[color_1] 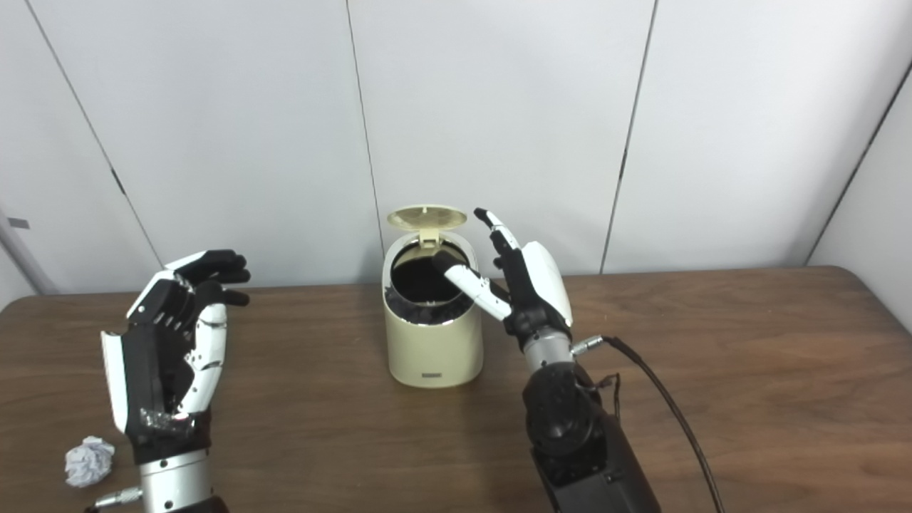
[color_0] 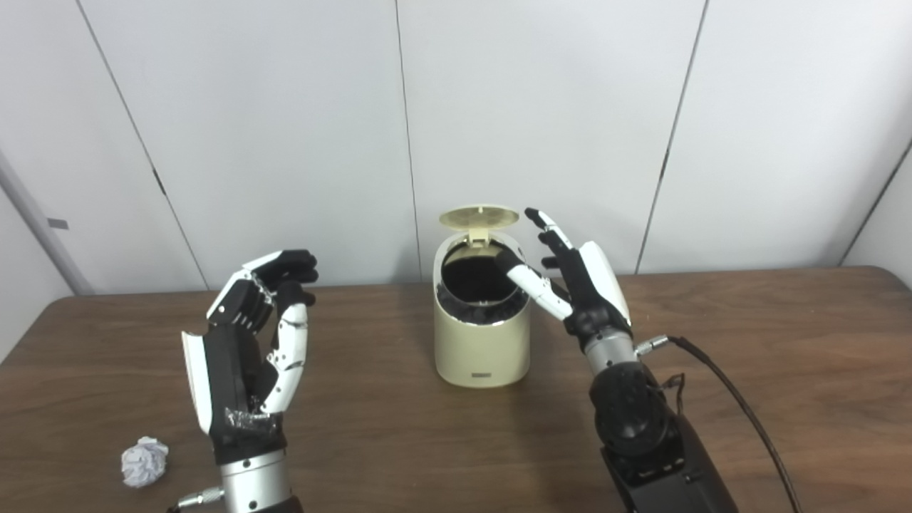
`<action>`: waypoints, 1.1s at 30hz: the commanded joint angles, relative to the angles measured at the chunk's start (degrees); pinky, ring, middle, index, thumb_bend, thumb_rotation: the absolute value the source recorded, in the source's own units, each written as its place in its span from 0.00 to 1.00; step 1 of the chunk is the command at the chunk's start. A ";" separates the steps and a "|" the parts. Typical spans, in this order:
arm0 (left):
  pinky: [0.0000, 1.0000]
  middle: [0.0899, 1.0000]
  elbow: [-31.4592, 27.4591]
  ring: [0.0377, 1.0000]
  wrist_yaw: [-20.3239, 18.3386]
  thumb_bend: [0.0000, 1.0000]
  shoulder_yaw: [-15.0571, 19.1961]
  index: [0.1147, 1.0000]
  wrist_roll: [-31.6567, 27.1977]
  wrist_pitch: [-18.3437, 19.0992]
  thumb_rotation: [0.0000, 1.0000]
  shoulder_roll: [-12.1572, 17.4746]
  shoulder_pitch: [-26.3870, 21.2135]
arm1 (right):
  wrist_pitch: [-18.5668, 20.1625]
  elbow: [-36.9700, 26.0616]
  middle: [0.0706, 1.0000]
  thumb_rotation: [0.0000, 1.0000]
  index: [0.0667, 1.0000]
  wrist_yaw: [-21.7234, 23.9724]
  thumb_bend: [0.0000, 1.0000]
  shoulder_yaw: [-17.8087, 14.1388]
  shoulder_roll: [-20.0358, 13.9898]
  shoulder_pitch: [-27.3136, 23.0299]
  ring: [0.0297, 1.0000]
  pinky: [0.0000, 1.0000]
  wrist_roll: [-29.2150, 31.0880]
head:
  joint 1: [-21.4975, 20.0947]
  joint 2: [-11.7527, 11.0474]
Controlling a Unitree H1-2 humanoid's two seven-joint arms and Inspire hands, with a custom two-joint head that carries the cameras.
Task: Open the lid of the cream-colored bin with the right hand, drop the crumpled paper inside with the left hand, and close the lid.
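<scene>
- bin (color_0: pixel 482 335) is parked mid-desk (color_0: pixel 748 370), lid (color_0: pixel 479 216) tipped up behind it
- crumpled paper (color_0: pixel 144 461) is left at the near-left, beside the left hand (color_0: pixel 246 356)
- right hand (color_0: pixel 570 278) is held just right of the bin

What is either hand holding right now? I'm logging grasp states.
Nothing is held. The left hand is partly closed; the crumpled paper lies on the table. The right hand is open beside the bin.

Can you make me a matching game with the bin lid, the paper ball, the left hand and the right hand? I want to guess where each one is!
Things:
1. lid
2. crumpled paper
3. left hand
4. right hand

Places or states:
A. lying on the table, near its front left edge
B. flipped up at the back of the bin
C. beside the bin's open rim
D. partly closed, raised above the table, holding nothing

Pairs: 1-B, 2-A, 3-D, 4-C
</scene>
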 commanded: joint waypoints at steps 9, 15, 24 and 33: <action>0.51 0.62 -1.56 0.61 -0.12 0.24 -0.11 0.59 0.12 -1.22 0.49 0.27 -1.40 | -6.93 -11.46 0.93 1.00 0.91 1.27 0.89 -3.03 -1.01 5.54 0.91 0.80 5.35 | 0.26 0.07; 0.51 0.62 -1.35 0.60 -0.02 0.25 0.49 0.58 0.18 -1.11 0.49 0.94 -1.68 | -16.57 -15.31 0.94 0.95 0.91 -0.67 0.65 -7.35 -1.12 12.27 0.94 0.87 11.96 | -0.05 -0.15; 0.51 0.62 -1.24 0.61 -0.35 0.24 0.35 0.58 -0.41 -1.85 0.50 1.64 -1.15 | -37.45 -10.97 0.87 0.92 0.82 -3.68 0.29 -12.86 -1.77 19.53 0.90 0.89 18.73 | 0.02 -0.71; 0.51 0.62 -1.37 0.61 -0.50 0.23 -0.42 0.59 0.29 -2.38 0.49 1.72 -0.57 | -46.87 -6.12 0.84 0.86 0.79 -3.68 0.23 -14.92 -1.36 23.65 0.87 0.88 25.52 | 0.68 -1.08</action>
